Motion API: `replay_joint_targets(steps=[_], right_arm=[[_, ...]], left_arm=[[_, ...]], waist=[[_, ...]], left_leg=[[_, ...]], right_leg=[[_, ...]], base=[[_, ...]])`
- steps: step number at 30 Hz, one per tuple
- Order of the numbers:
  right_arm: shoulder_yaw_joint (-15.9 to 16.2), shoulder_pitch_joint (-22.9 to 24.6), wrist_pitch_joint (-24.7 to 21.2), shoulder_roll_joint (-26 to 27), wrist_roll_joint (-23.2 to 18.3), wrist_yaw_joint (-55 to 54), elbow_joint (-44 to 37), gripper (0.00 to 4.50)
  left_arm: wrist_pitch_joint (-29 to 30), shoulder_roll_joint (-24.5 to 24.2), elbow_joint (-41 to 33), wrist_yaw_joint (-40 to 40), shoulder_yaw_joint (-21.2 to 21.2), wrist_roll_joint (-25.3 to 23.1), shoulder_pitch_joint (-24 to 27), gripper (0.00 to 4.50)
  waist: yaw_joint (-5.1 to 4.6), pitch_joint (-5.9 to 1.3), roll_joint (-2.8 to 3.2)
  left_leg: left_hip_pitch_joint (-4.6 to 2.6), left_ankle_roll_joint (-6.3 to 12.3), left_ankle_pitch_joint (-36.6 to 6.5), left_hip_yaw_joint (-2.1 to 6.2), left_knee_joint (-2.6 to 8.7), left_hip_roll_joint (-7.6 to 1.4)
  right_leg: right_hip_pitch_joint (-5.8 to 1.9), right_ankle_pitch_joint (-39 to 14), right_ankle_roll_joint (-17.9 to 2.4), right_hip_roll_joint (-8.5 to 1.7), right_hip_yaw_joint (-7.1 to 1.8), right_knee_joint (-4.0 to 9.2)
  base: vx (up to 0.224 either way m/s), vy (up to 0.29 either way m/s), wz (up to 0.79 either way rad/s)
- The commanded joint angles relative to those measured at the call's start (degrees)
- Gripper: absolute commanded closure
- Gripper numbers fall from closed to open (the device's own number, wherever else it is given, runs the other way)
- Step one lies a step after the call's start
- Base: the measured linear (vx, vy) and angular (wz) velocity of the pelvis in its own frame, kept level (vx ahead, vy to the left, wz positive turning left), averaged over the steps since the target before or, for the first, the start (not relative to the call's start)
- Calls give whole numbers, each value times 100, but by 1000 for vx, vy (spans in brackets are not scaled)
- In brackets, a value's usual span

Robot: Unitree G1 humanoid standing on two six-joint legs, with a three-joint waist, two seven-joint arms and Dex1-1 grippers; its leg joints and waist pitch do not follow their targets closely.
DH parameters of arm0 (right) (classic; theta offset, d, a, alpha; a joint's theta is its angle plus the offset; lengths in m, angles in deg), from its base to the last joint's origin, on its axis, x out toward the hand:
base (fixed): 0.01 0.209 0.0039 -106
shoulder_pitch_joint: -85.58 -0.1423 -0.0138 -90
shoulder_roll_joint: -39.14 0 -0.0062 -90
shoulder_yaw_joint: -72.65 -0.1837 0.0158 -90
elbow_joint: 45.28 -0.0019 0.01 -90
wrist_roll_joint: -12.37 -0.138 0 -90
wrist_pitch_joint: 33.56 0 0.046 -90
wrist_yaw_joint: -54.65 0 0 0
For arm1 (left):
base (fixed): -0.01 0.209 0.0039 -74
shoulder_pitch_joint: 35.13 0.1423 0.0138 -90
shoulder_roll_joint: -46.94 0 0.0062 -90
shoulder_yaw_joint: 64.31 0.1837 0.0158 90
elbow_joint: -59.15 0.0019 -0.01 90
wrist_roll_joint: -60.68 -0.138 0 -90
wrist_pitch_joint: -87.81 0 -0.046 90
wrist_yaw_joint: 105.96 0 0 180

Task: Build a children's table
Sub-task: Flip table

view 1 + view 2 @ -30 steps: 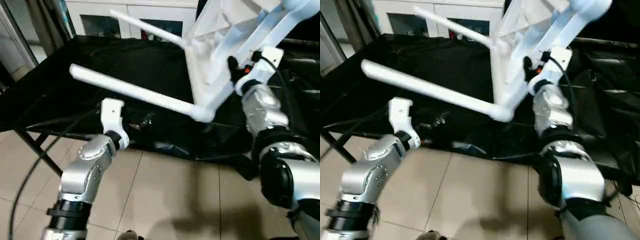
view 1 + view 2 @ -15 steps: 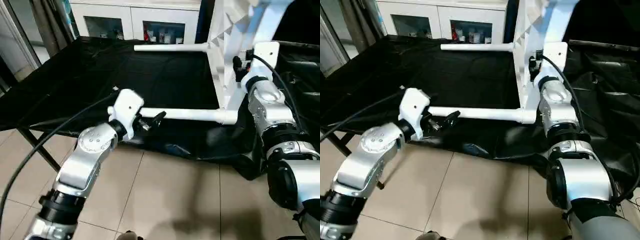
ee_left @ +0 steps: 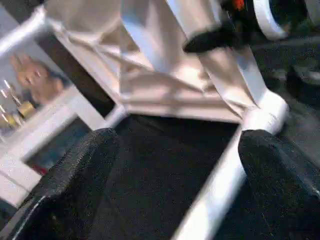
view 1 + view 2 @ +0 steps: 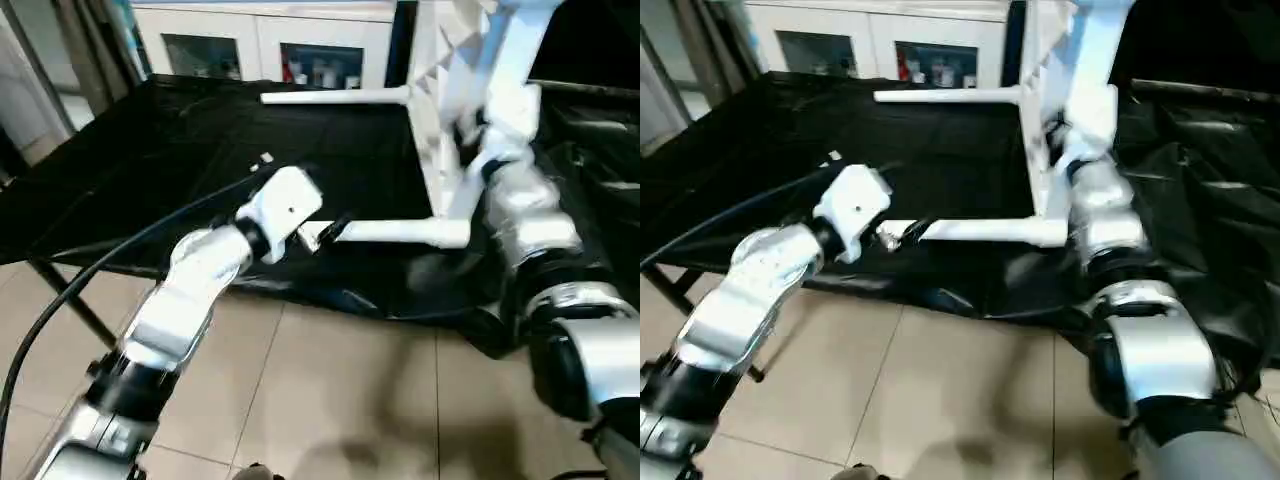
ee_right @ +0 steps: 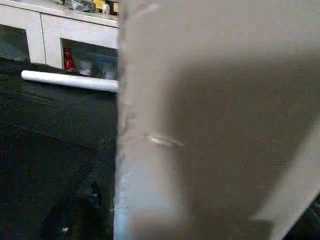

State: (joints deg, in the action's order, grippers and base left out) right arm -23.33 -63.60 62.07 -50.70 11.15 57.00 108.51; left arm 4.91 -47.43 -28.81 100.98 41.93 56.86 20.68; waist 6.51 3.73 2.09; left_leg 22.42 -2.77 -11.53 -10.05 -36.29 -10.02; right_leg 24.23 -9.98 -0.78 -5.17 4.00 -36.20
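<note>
Children's table (image 4: pixel 440 110) on its side on my black worktop (image 4: pixel 180 150).
My left tool (image 4: pixel 325 232) gapes wide around its near leg (image 4: pixel 400 231); right tool (image 4: pixel 468 128): grip unclear.

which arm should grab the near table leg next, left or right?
Left, probably. The left gripper is open partway along the near leg, which lies level over the black cloth. The right gripper is up against the tabletop.

White children's table (image 4: pixel 440 120), black cloth (image 4: pixel 200 150), seemingly beige floor (image 4: pixel 330 390)
</note>
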Motion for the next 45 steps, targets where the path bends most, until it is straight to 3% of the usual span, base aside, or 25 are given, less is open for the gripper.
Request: replay_joint_targets(steps=[1, 3, 8, 13, 14, 18, 22, 24, 26, 30, 31, 32, 34, 38, 45], right_arm=[[75, -81, 87, 42, 105, -46, -26, 115], [107, -38, 117, 70, 106, 44, -46, 103], [115, 169, 271, 113, 112, 145, -167, 82], [160, 601, 732, 134, 113, 274, -597, 82], [248, 896, 994, 121, 221, 236, -859, 82], [323, 1195, 1238, 114, 340, 152, -1116, 82], [344, 1691, 1759, 143, 395, 110, -1632, 82], [335, 1936, 2016, 152, 346, 203, -1994, 82], [353, 2104, 2195, 128, 294, 335, -2292, 82], [543, 2590, 2635, 2, -5, 1090, -3215, 82], [545, 2592, 2636, 1, -6, 1094, -3220, 82], [584, 2662, 2677, -23, -51, 1209, -3361, 82], [657, 2810, 2637, -53, -175, 1419, -3710, 82], [850, 2998, 2464, -51, -306, 1735, -4188, 82], [1245, 3167, 1846, 141, -736, 2493, -4676, 82]], left_arm=[[-240, -57, 47, -120, 49, -239, -198, 14], [-465, -117, 105, -142, 112, -403, -323, 14], [-907, -185, 295, -374, 100, -787, -692, 14], [-1409, -222, 532, -982, -170, -1136, -1094, 14], [-1555, -278, 657, -1248, -259, -1325, -1276, 14], [-1801, -279, 977, -1484, -358, -1380, -1472, 14], [-2160, -301, 1586, -2036, -541, -1464, -1767, 14], [-2391, -406, 1836, -2285, -583, -1634, -1942, 14], [-2533, -494, 1987, -2322, -562, -1744, -2068, 14], [-2763, -712, 2381, -2490, -402, -2179, -2320, 14], [-2763, -713, 2382, -2492, -402, -2181, -2320, 14], [-2788, -737, 2427, -2561, -389, -2240, -2350, 14], [-2873, -757, 2619, -2632, -395, -2258, -2473, 14], [-2871, -811, 3056, -2692, -371, -2368, -2701, 14], [-2966, -884, 4230, -2607, -204, -2588, -3220, 14]], waist=[[-9, -509, -86], [-4, -515, -76], [-8, -507, -122], [9, -513, -123], [7, -514, -127], [19, -518, -141], [17, -513, -136], [26, -534, -148], [33, -565, -160], [39, -521, -161], [54, -510, -152], [30, -501, -160], [45, -497, -153], [51, -491, -151], [58, -487, -171]], left_leg=[[-50, 182, -495, 67, 413, -206], [-51, 246, -445, 68, 403, -208], [-41, 341, -346, 53, 393, -213], [-44, 332, -303, 56, 390, -216], [-43, 330, -308, 54, 386, -217], [-39, 327, -287, 55, 384, -198], [-43, 312, -380, 50, 385, -193], [-29, 367, -327, 65, 374, -183], [-11, 450, -104, 70, 352, -178], [-3, 558, -371, 65, 363, -200], [-17, 571, -485, 72, 368, -214], [7, 554, -508, 79, 380, -213], [-29, 492, -626, 76, 394, -222], [-28, 416, -746, 93, 414, -223], [-22, 366, -854, 113, 431, -217]], right_leg=[[-355, -425, -1322, -296, -224, 289], [-360, -417, -1341, -307, -226, 283], [-354, -386, -1385, -306, -233, 277], [-354, -339, -1354, -304, -232, 272], [-357, -335, -1339, -306, -234, 270], [-360, -428, -1271, -307, -233, 281], [-335, -527, -1212, -296, -237, 299], [-352, -383, -1130, -284, -237, 285], [-350, -64, -1196, -279, -232, 234], [-330, -363, -1152, -298, -234, 278], [-309, -478, -1076, -295, -235, 302], [-326, -522, -1065, -301, -235, 295], [-298, -705, -1076, -294, -237, 331], [-291, -724, -1059, -290, -238, 334], [-295, -795, -1017, -307, -242, 360]], base=[[0, 0, 0], [0, 0, 0], [0, 0, 0], [0, 0, 0], [0, 0, 0], [0, 0, 0], [0, 0, 0], [0, 0, 0], [0, 0, 0], [0, 0, 0], [0, 0, 0], [0, 0, 0], [0, 0, 0], [0, 0, 0], [0, 0, 0]])
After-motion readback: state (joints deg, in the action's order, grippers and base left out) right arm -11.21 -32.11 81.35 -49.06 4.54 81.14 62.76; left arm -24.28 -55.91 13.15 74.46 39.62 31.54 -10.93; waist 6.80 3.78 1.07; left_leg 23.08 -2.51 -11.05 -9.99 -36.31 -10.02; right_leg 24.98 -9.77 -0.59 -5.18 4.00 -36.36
